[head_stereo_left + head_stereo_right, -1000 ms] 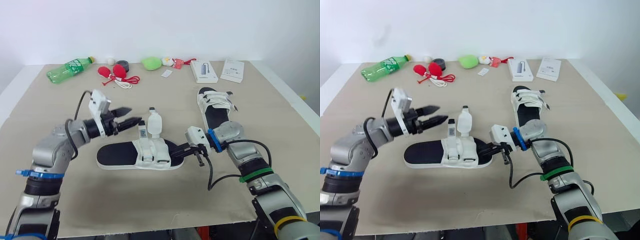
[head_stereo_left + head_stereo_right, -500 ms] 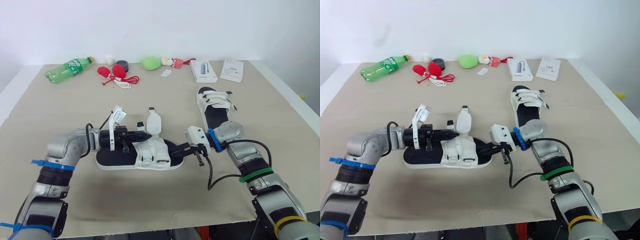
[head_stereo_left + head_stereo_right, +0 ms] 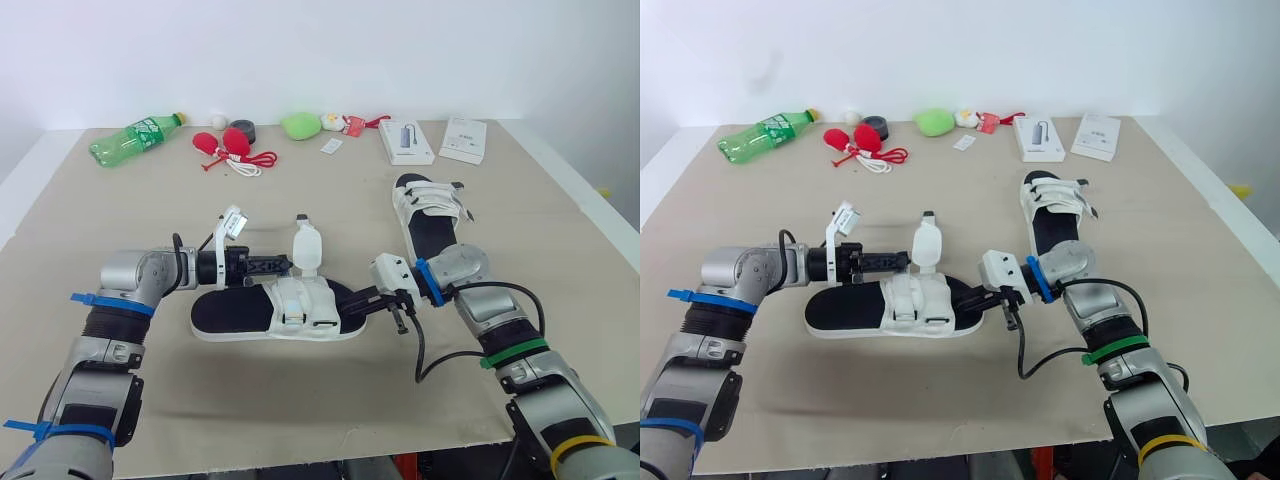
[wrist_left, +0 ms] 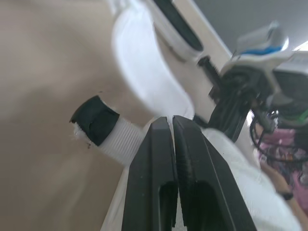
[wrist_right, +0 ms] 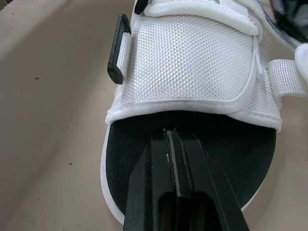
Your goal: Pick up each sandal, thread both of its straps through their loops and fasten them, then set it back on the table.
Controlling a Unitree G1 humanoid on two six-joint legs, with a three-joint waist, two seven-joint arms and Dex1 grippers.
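Since 1 s ago, L arm has dropped from its raised pose and is now reaching in low. L gripper (image 3: 286,265) is sitting just left of the front strap (image 3: 308,245), at frame ctr. Rear strap (image 3: 291,298), upright before, is still sticking out from the white upper.

Table (image 3: 300,400) is filling most of the frame. Near sandal (image 3: 230,312) is lying flat at ctr, long axis left-right, black insole showing. Its front strap is standing up, flap leaning slightly right. Second sandal (image 3: 430,215) is lying right of ctr, pointing toward the far edge, well apart from L gripper.

L gripper's fingers are pressing together w/ only a thin line btwn them, tips close to the strap base in the wrist view; contact w/ the strap can't be told. R gripper (image 3: 350,303) is coming in from the right, fingers together, tips resting on the insole just in front of the white band.

Along the top edge: green bottle (image 3: 135,140) is lying on its side upper left, two white boxes (image 3: 407,141) upper right, and a green toy (image 3: 302,126) and a red item w/ cord (image 3: 228,143) are sitting top ctr.
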